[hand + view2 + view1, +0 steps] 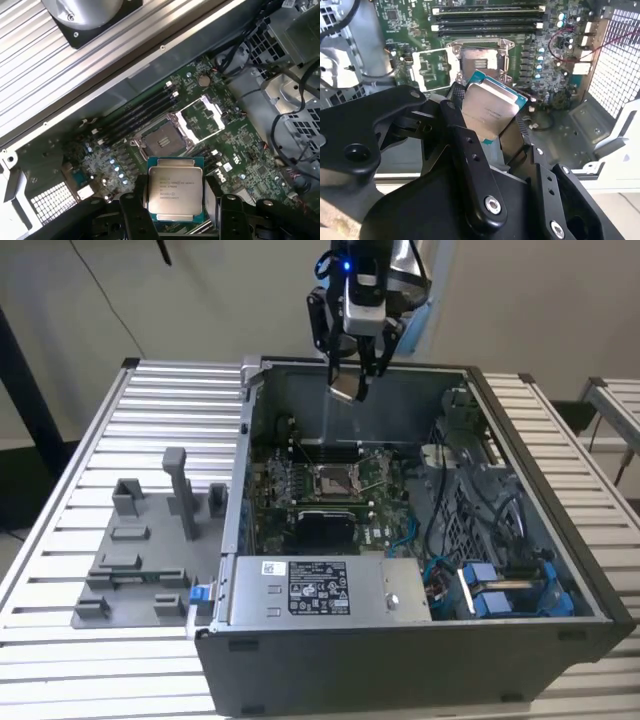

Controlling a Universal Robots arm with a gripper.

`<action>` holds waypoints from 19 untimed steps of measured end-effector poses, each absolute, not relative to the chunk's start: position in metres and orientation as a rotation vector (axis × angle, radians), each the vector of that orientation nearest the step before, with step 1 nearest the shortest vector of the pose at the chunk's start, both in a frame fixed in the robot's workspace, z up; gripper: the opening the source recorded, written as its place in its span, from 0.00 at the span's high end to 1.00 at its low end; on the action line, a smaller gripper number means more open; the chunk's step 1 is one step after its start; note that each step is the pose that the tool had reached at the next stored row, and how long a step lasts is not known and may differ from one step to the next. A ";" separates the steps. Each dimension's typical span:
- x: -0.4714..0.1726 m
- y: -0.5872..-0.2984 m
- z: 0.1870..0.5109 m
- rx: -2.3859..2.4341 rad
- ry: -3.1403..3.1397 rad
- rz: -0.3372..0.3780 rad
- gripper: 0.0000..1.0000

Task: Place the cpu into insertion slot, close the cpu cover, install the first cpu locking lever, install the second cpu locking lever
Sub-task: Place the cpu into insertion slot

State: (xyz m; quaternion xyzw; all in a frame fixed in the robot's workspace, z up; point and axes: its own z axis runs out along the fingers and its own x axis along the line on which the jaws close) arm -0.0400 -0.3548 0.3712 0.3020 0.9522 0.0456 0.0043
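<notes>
Exterior view, fingers [331,358] pinching cpu [343,389] over pc case [400,645], insertion slot [331,479] inside on mobo [266,495]

A slatted metal table [100,420] carries an open computer case [400,675] beside a grey fixture plate [150,540].

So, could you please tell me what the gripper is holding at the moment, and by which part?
The gripper holds the cpu, pinched by two opposite edges at the end nearest the wrist, up above the insertion slot.
</notes>
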 end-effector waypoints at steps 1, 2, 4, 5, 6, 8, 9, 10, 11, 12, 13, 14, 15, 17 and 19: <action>-0.040 -0.355 0.371 0.967 2.976 0.143 0.45; -0.040 -0.355 0.371 0.987 2.969 0.142 0.45; -0.040 -0.355 0.371 1.026 2.954 0.142 0.45; -0.040 -0.355 0.371 1.046 2.947 0.142 0.45; -0.040 -0.355 0.371 1.067 2.939 0.142 0.45; -0.040 -0.355 0.370 1.103 2.924 0.142 0.45; -0.040 -0.355 0.370 1.123 2.915 0.141 0.45; -0.040 -0.355 0.370 1.143 2.907 0.141 0.45; -0.040 -0.355 0.370 1.163 2.899 0.141 0.45; -0.040 -0.355 0.370 1.181 2.890 0.141 0.45; -0.040 -0.355 0.370 1.200 2.882 0.141 0.45; -0.040 -0.355 0.370 1.219 2.874 0.140 0.45; -0.040 -0.355 0.370 1.237 2.865 0.140 0.45; -0.040 -0.355 0.369 1.272 2.848 0.140 0.45; -0.040 -0.355 0.369 1.309 2.830 0.139 0.45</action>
